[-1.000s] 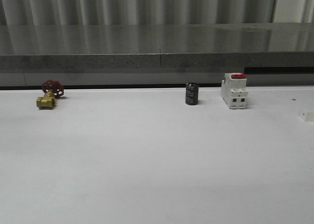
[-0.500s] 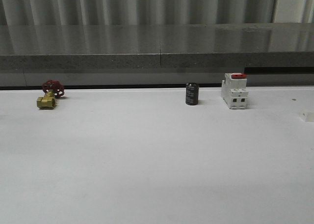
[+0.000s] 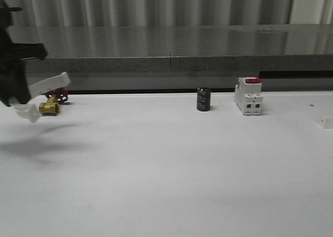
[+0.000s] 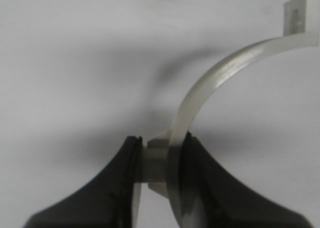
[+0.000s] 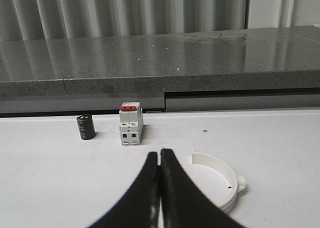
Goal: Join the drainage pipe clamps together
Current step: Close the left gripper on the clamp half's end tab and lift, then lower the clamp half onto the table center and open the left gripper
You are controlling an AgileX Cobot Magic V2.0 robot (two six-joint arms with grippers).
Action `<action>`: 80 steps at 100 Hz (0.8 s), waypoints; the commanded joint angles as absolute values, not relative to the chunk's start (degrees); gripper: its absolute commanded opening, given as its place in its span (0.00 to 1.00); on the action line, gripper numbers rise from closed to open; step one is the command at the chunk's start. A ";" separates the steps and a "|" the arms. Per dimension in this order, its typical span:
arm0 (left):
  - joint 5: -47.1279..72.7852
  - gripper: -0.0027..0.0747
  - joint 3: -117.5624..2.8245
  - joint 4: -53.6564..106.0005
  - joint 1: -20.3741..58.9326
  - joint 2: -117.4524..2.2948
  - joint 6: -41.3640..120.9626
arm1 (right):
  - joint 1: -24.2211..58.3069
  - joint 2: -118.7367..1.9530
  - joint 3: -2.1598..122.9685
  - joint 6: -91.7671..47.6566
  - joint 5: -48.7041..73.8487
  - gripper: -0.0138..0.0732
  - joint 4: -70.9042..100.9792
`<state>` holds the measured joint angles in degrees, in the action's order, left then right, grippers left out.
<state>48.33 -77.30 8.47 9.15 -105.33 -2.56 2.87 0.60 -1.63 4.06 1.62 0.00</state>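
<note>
White table (image 3: 166,174) is running up to a grey ledge (image 3: 171,44); your left hand (image 4: 161,169) is pinching one clamp half (image 4: 220,73) aloft, while your right hand (image 5: 159,160) is sitting closed, empty, beside the other half (image 5: 220,180).

Left arm at the far left edge of the front view, raised above the table, dark and partly cut off by the frame. Left gripper (image 4: 159,174) clamped on the middle tab of a clamp (image 4: 220,73), black fingers (image 4: 127,173) pressing it from both sides, the white band curving up and away from them. Right gripper (image 5: 160,160) closed with nothing between, fingertips touching in a narrow point, held high above the table.
</note>
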 commanded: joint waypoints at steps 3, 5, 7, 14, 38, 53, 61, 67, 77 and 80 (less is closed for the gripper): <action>44.17 0.01 -78.62 6.74 15.42 -102.72 -8.90 | 2.41 1.70 -0.51 3.95 -3.06 0.08 0.00; 43.85 0.01 -78.62 6.47 16.09 -102.87 -9.93 | 2.41 1.70 -0.51 3.95 -3.06 0.08 0.00; 43.39 0.01 -78.62 6.33 17.04 -103.04 -10.70 | 2.41 1.70 -0.51 3.95 -3.06 0.08 0.00; 41.59 0.01 -78.62 6.19 20.05 -104.09 -14.37 | 2.41 1.70 -0.51 3.95 -3.06 0.08 0.00; 40.09 0.01 -81.27 6.05 25.76 -109.30 -17.50 | 2.41 1.70 -0.51 3.95 -3.06 0.08 0.00; 40.09 0.01 -83.77 5.88 26.85 -112.22 -18.33 | 2.41 1.70 -0.51 3.95 -3.06 0.08 0.00; 40.09 0.01 -84.37 5.88 26.85 -113.30 -18.94 | 2.41 1.70 -0.51 3.95 -3.06 0.08 0.00; 40.23 0.01 -84.37 5.73 26.85 -114.12 -18.94 | 2.41 1.70 -0.51 3.95 -3.06 0.08 0.00; 40.78 0.01 -84.37 5.73 26.85 -114.50 -18.94 | 2.41 1.70 -0.51 3.95 -3.06 0.08 0.00; 40.88 0.01 -84.37 5.58 26.85 -114.50 -18.94 | 2.41 1.70 -0.51 3.95 -3.06 0.08 0.00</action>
